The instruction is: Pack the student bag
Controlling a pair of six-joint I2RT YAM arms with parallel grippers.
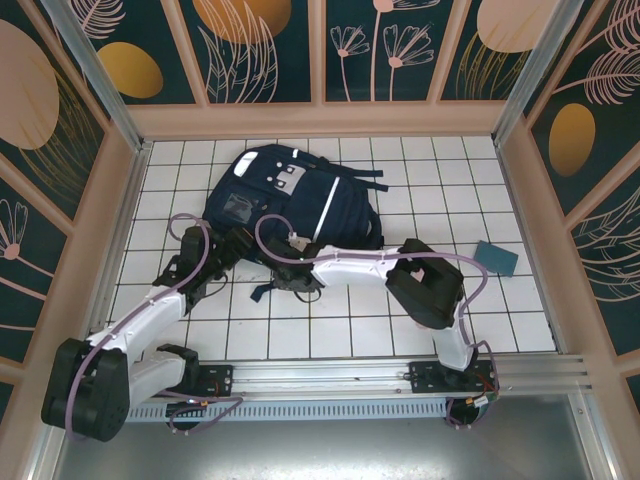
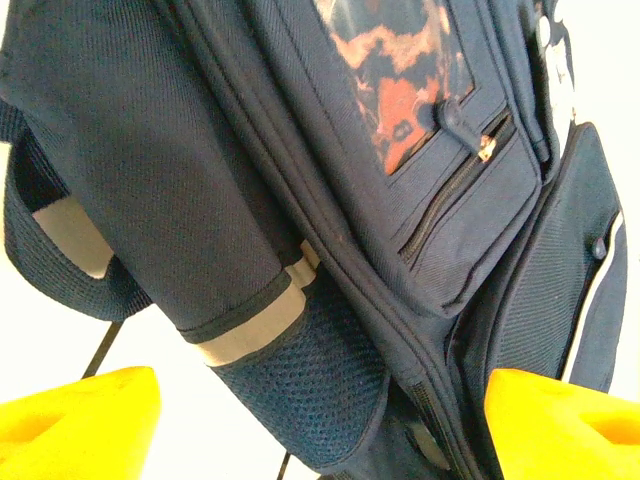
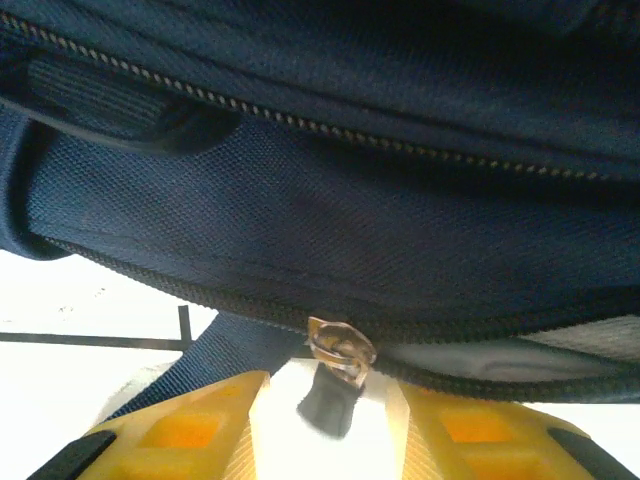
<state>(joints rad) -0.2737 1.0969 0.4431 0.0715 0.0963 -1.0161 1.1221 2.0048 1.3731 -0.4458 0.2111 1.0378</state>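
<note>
The student bag (image 1: 300,200), navy with white stripes and grey patches, lies flat on the white tiled table at the back middle. My left gripper (image 1: 230,247) is at the bag's near left edge. In the left wrist view it is open, its yellow fingers (image 2: 80,425) spread wide on either side of the bag's mesh side pocket (image 2: 310,390). My right gripper (image 1: 292,265) is at the bag's near edge. Its fingers (image 3: 180,435) stand open around a metal zipper slider with a black pull (image 3: 335,385), and white gaps show on both sides of the pull.
A small teal book (image 1: 496,257) lies on the tiles at the right. Wooden walls with patterned panels close in the table on three sides. Black straps (image 1: 365,180) trail from the bag's right side.
</note>
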